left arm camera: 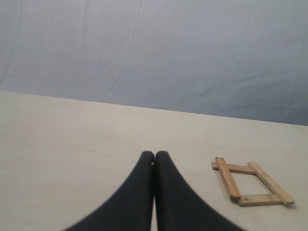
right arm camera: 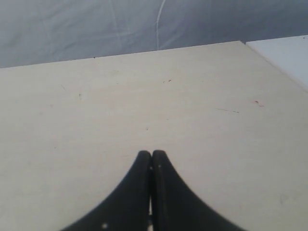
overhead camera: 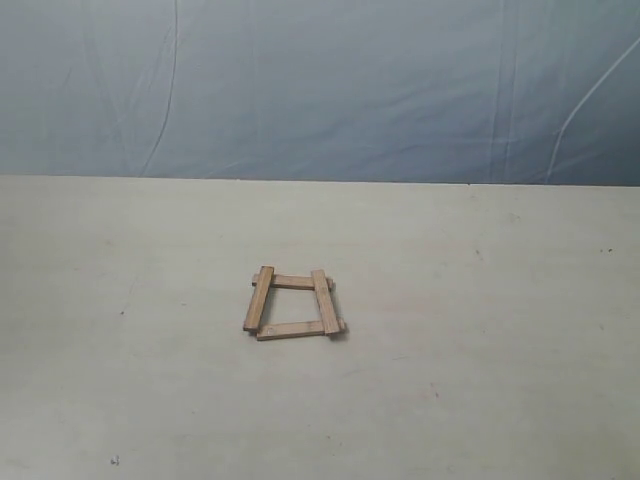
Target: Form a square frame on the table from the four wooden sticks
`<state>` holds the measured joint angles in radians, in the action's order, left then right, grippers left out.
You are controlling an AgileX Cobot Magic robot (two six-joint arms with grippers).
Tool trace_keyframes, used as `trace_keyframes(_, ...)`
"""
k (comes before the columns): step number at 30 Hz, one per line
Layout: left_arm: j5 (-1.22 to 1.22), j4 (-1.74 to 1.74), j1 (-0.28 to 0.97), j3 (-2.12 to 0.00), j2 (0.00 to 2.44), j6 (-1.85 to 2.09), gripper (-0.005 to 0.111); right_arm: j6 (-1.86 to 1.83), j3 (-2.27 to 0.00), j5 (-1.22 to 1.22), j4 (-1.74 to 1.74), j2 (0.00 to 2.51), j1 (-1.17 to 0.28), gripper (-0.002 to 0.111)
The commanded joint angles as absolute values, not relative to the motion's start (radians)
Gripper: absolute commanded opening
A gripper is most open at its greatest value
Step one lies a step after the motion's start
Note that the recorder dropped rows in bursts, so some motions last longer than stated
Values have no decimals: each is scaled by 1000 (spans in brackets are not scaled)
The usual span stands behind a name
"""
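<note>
The four wooden sticks (overhead camera: 260, 298) lie on the tabletop (overhead camera: 480, 390) as a closed outline. The square frame (overhead camera: 290, 330) reads as assembled, with two sticks appearing to rest across the ends of the other two. The outline is slightly skewed rather than true, and the stick ends overshoot the corners. On that evidence the task is essentially complete, with at most a squaring-up touch left. The left end effector (left arm camera: 154, 155) is closed, jaws pressed together on nothing, and sits well apart from the frame. The right end effector (right arm camera: 151, 154) is likewise closed and empty. The frame does not appear in its view, so its position relative to the frame cannot be told. Neither arm shows in the exterior view. Whether the overlapping ends touch at every corner of the frame is too small to make out. A white surface (right arm camera: 288, 53) beyond the tabletop edge is cut off by the picture border, so its nature is unclear.
</note>
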<state>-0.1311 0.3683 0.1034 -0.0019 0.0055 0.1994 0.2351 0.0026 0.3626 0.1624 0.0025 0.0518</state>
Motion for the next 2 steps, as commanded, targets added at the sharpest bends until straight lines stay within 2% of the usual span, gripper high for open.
trace_keyframes(1, -139, 347, 110, 0, 0, 195, 0, 236, 0, 352, 162, 0, 59, -1)
trace_keyframes(2, -139, 339, 110, 0, 0, 195, 0, 236, 0, 352, 162, 0, 59, -1)
